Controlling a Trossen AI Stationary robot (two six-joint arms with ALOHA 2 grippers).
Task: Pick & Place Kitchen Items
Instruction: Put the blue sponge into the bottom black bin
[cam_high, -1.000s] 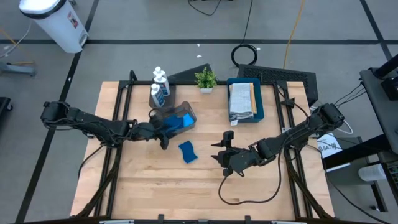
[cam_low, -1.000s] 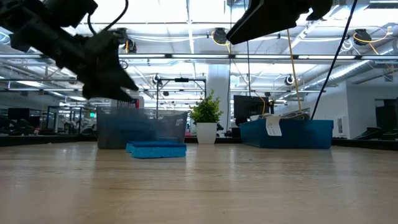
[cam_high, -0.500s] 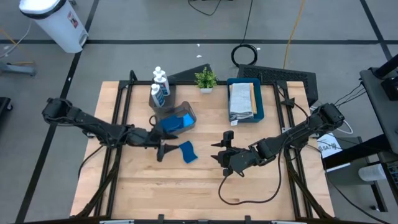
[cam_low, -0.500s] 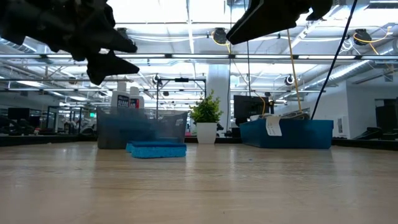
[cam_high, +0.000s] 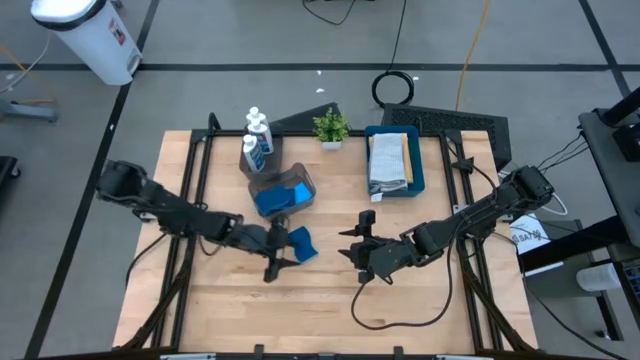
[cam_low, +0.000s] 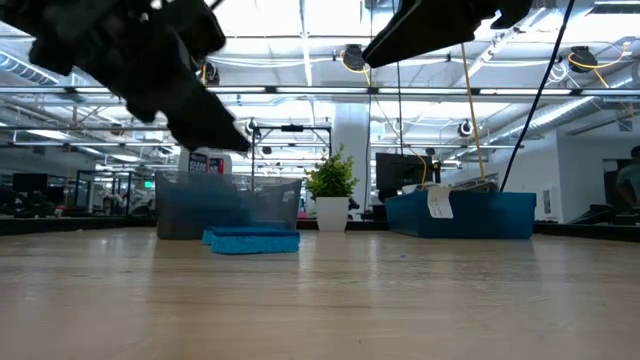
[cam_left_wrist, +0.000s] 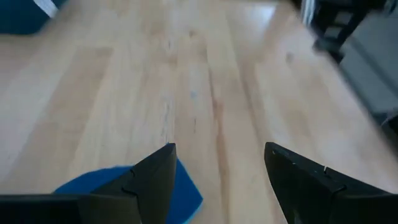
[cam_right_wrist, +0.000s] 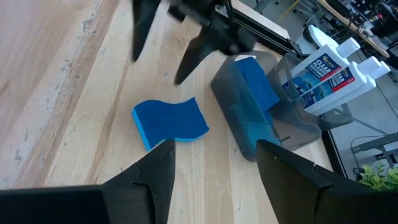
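On the pale wood-grain table, the wavy-edged blue sponge lies centre-frame just beside the left gripper, fingers spread apart.

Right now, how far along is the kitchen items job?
Done: two sponges lie in the grey bin, and folded cloths fill the blue tray. In hand: the left end effector, open, hovers by the loose sponge. Left: that sponge. The right end effector waits nearby.
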